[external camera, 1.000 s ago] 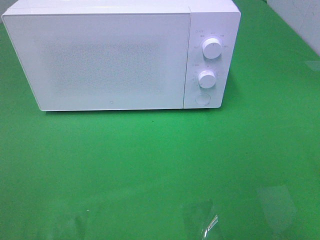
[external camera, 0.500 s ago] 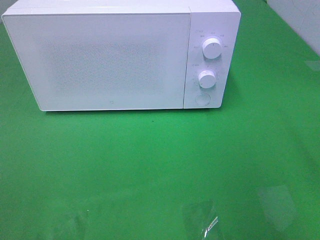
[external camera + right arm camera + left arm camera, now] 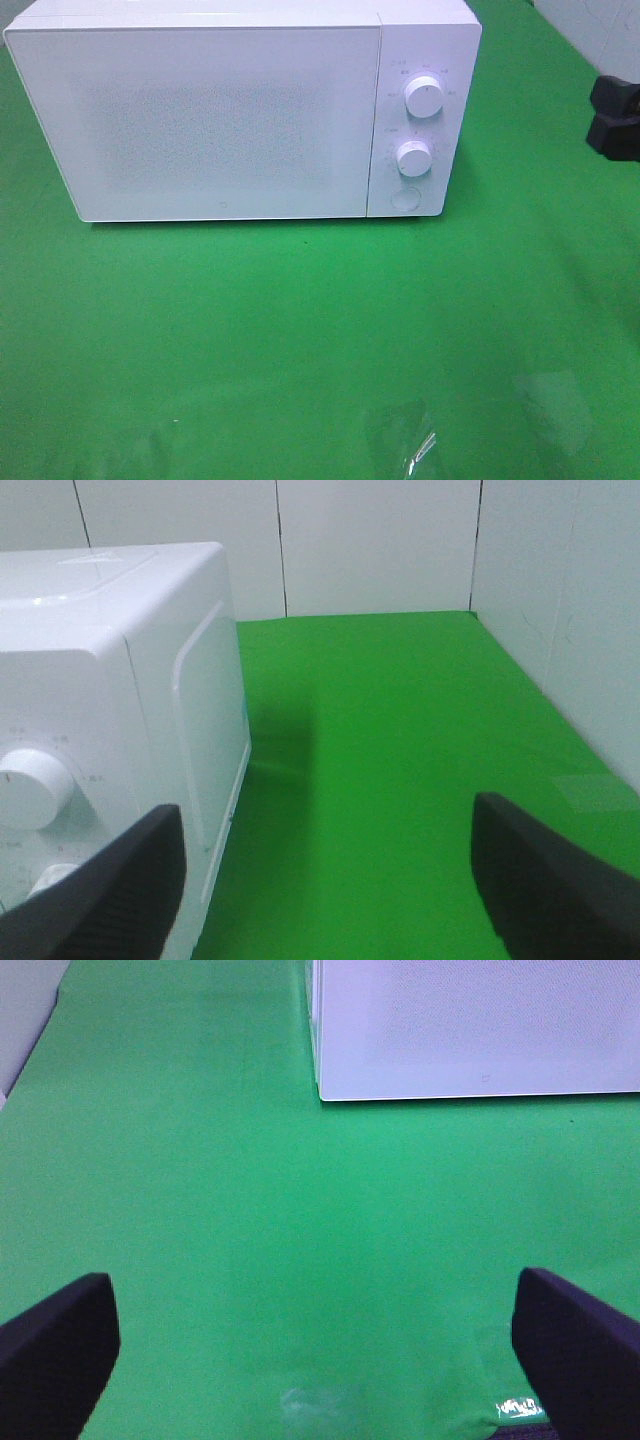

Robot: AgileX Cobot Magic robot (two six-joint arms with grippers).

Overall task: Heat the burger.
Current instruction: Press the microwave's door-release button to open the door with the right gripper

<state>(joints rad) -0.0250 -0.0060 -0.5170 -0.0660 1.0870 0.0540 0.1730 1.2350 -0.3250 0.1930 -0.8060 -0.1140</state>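
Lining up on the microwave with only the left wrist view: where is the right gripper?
Observer: The right gripper is off the right side of the microwave, apart from it.
Operator: Holding anything?
Observer: No, its jaws stand open with nothing between them.
Operator: What controls does the panel have?
Observer: An upper knob, a lower knob and a round button beneath them.

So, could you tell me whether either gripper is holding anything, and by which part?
Nothing is held: the left gripper and the right gripper both stand open, with no object between their jaws.
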